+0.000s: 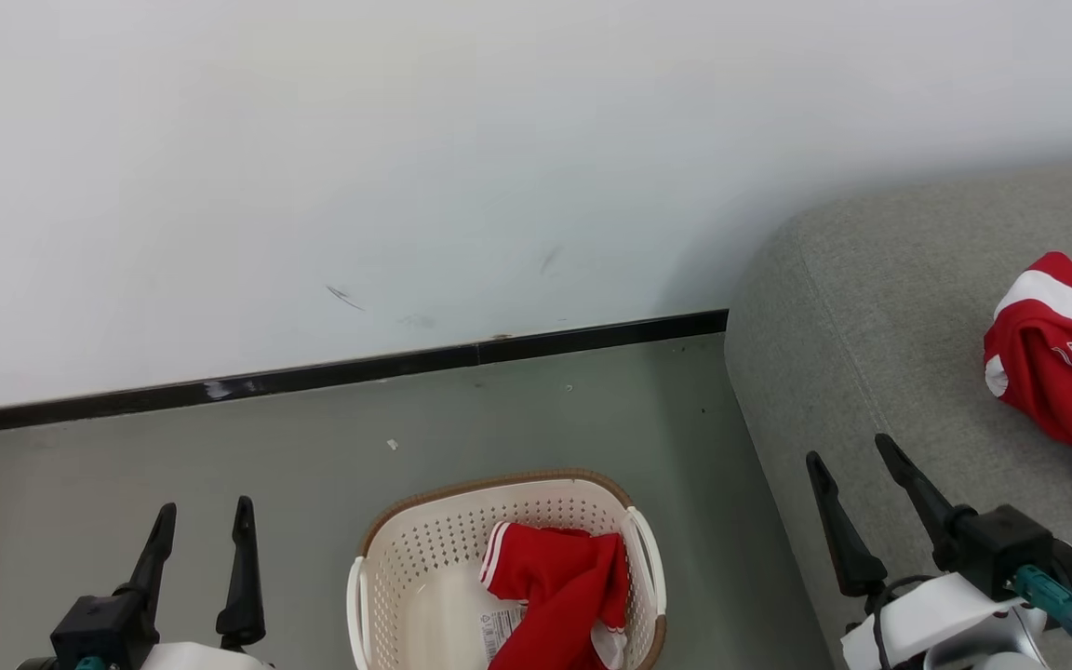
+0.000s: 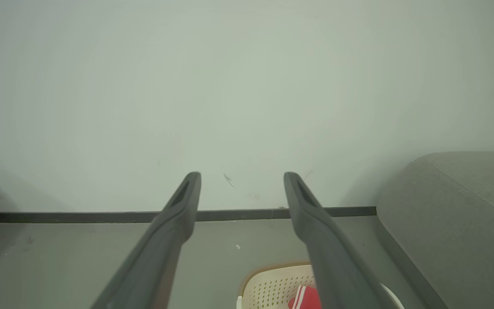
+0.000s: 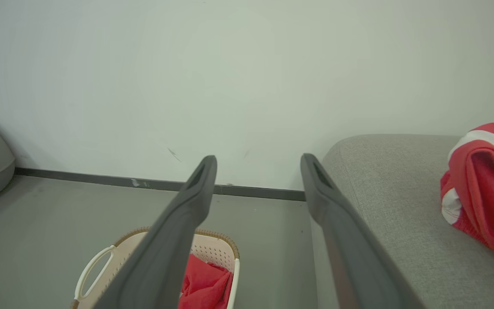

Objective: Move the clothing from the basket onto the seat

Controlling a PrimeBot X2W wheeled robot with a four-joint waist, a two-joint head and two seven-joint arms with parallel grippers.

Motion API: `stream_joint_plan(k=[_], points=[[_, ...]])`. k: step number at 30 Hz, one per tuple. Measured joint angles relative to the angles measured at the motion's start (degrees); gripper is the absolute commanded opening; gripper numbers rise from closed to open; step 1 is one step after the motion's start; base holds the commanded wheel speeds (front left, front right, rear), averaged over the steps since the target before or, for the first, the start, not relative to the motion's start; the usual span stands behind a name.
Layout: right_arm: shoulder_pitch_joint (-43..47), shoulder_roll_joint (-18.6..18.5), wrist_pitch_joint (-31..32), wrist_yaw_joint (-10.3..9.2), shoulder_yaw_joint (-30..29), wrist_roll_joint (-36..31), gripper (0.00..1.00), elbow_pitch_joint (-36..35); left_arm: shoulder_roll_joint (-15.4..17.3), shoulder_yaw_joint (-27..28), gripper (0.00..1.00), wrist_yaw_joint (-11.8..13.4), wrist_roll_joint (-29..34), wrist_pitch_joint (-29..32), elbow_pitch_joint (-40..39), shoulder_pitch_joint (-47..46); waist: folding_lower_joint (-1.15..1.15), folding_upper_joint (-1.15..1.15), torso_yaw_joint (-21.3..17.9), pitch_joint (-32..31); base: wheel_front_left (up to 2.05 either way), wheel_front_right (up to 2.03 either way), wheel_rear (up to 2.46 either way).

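A cream perforated basket [image 1: 434, 544] with a brown rim stands on the grey floor [image 1: 220, 465] at the bottom centre of the head view, close beside the grey seat [image 1: 871, 307] on its right. Inside it, a red garment [image 1: 559, 582] with white stripes lies crumpled against the right wall, partly covering a paper label [image 1: 502, 633] on the bottom. A second red garment [image 1: 1062, 372] — white-banded, with small white lettering — lies on top of the seat at the far right edge.

The left gripper [image 1: 205, 504] hangs over the floor to the left of the basket, its two dark fingers parted and holding nothing. The garment in the basket lies to its right. The right gripper [image 1: 848, 447] hovers above the seat's edge nearest the basket, fingers spread wide and empty — the second garment is off to its right, well apart, and the basket is to its left and lower. Behind is a pale wall [image 1: 406, 140] with a black skirting strip [image 1: 313, 375].
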Motion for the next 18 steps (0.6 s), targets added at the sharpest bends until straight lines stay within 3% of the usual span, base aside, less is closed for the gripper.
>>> stream_joint_plan(k=[18], points=[[4.74, 0.52, 0.0, 0.0, -0.69, -0.24, 1.0, -2.08, -0.38, 0.69, 1.0, -0.43, 0.54, 0.0, -0.87, 2.21, 0.0, 0.0, 0.97, -1.29, 0.0, 0.0, 0.0]])
